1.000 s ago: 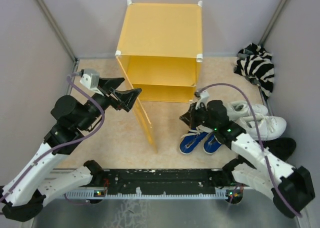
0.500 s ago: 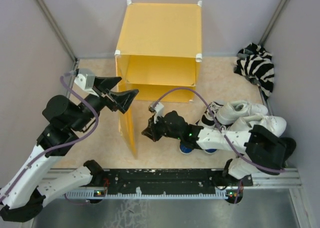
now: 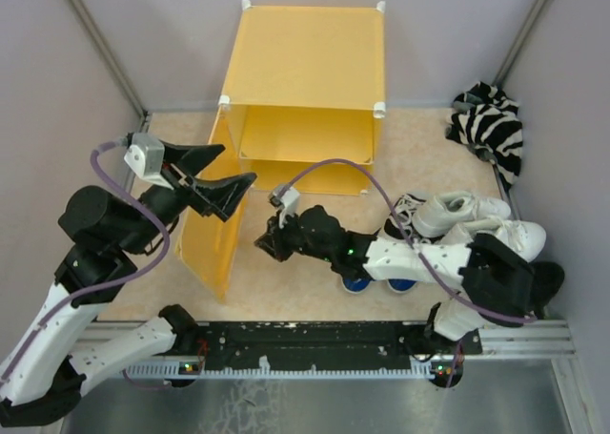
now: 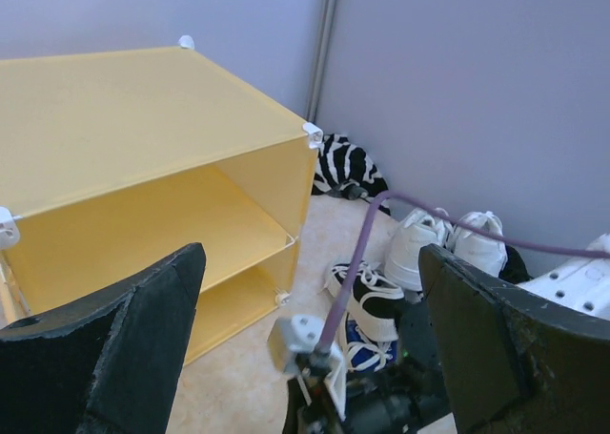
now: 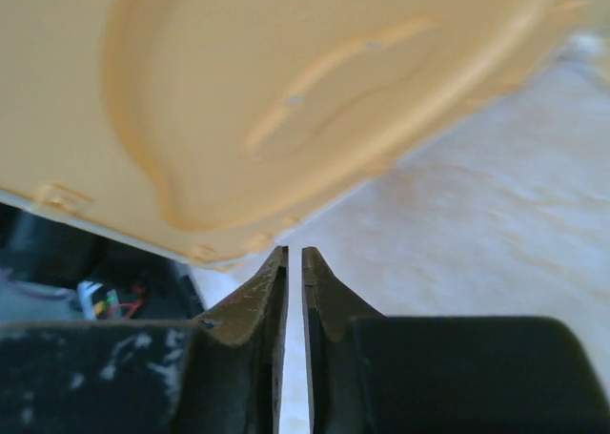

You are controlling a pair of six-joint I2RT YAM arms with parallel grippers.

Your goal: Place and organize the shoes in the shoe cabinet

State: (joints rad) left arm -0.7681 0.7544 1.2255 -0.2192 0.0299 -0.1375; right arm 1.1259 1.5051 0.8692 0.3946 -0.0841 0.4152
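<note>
1. The right gripper [image 3: 263, 246] lies low over the beige tabletop [image 3: 295, 286]. Its jaws are almost together, with a thin slit between them and nothing in it. The tips sit just beside the door panel [image 3: 205, 248].
2. That panel stands open, tilted out to the left of the shoe cabinet [image 3: 310, 67], and its embossed face fills the upper left of the right wrist view.
3. The left gripper [image 3: 238, 164] hovers above the panel with its jaws spread wide, holding nothing.
4. The blue sneakers [image 3: 355, 282] lie under the right arm, mostly hidden.
5. Beyond them are a black-and-white sneaker [image 4: 367, 293] and the white sneakers [image 3: 472, 208], close together on the tabletop outside the cabinet.
6. The cabinet stands at the back, its open front facing the arms, with 1 shelf [image 4: 162, 234] between 2 compartments.
7. A zebra-striped cloth [image 3: 491, 124] lies in the far right corner.
</note>
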